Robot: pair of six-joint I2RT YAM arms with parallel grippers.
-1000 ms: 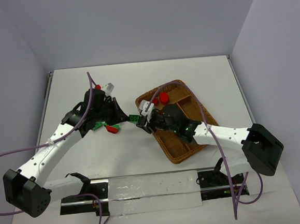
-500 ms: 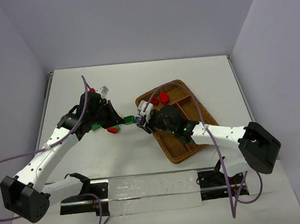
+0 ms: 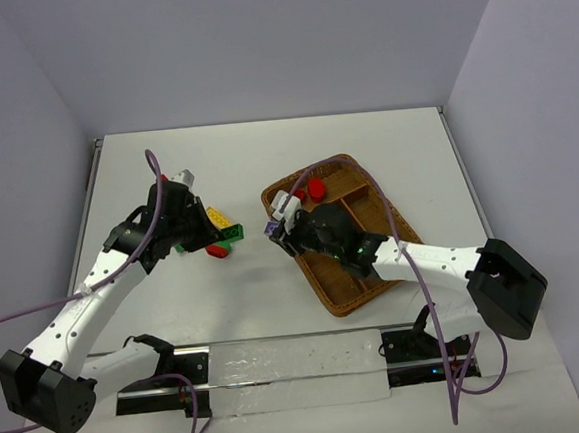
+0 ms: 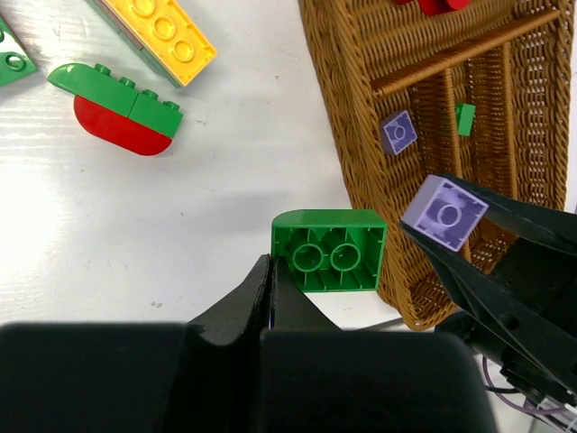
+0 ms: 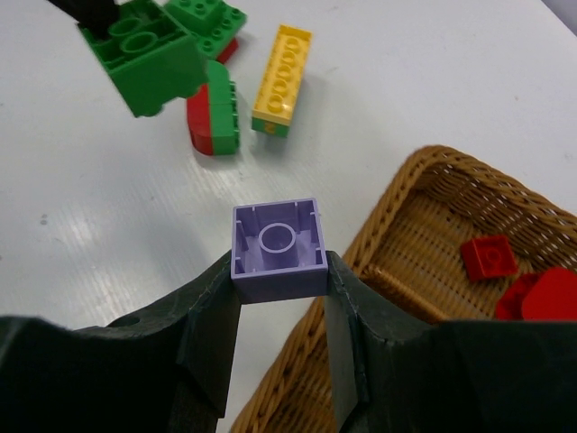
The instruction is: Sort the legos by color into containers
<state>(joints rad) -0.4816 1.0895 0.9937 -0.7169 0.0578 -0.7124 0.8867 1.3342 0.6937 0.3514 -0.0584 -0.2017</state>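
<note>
One pale purple lego (image 5: 277,245) in the right hand (image 5: 278,275)

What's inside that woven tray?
Red bricks in the crosswise section, a purple brick and a small green brick in the long slots. The right arm covers the rest.

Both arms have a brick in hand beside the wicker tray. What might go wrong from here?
1. The right gripper holds the pale purple square brick at the brown wicker tray's rim; released here it may miss its slot.
2. The left gripper seems to pinch only one wall of the green plastic brick; it could twist loose.
3. The grippers sit close; they might collide.
</note>
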